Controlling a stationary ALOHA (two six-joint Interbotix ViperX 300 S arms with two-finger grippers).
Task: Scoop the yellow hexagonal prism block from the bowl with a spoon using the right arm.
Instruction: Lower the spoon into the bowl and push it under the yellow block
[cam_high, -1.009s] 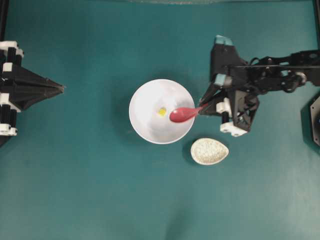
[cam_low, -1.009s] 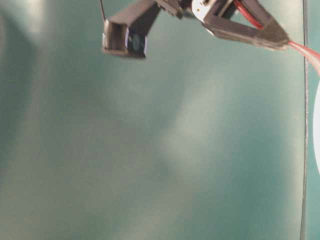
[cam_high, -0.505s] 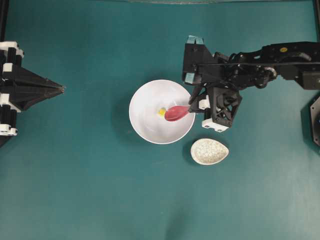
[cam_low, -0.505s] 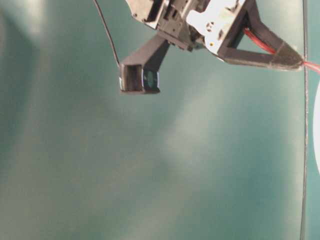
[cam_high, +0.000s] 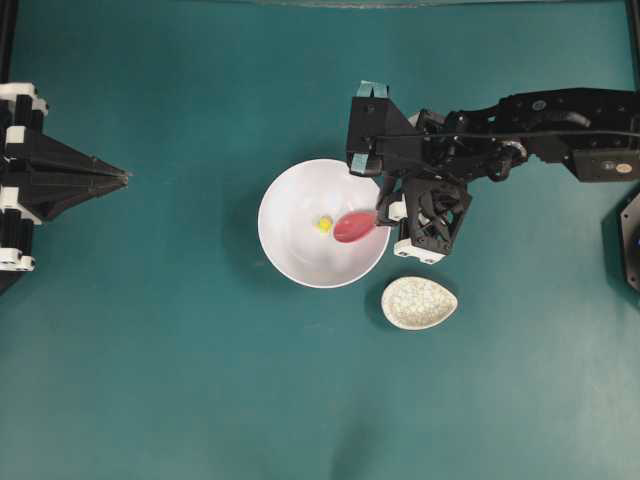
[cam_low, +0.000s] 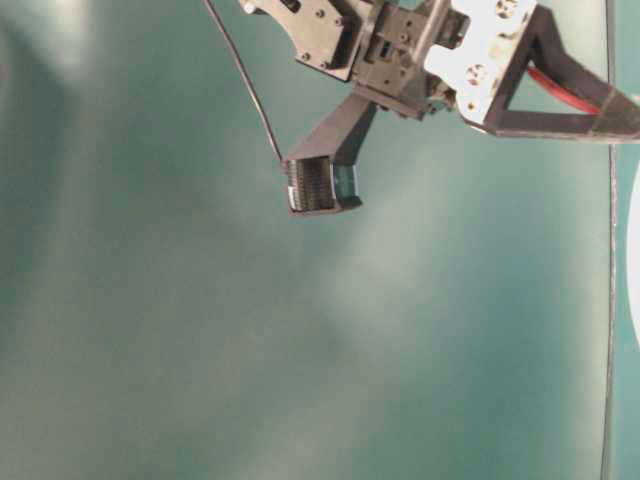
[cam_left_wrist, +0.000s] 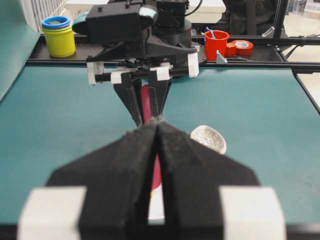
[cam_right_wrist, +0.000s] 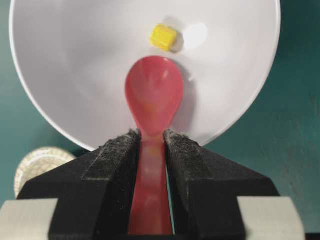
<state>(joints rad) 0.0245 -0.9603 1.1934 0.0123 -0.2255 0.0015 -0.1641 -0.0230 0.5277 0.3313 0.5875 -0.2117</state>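
At far left the left arm's jaws (cam_high: 122, 178) sit pressed together, while the yellow hexagonal prism block (cam_high: 324, 224) lies in the bowl (cam_high: 290, 255) just beside the spoon (cam_high: 354, 226) clamped in the right arm's jaws (cam_high: 383, 215) above the teal worktop (cam_high: 180, 380).
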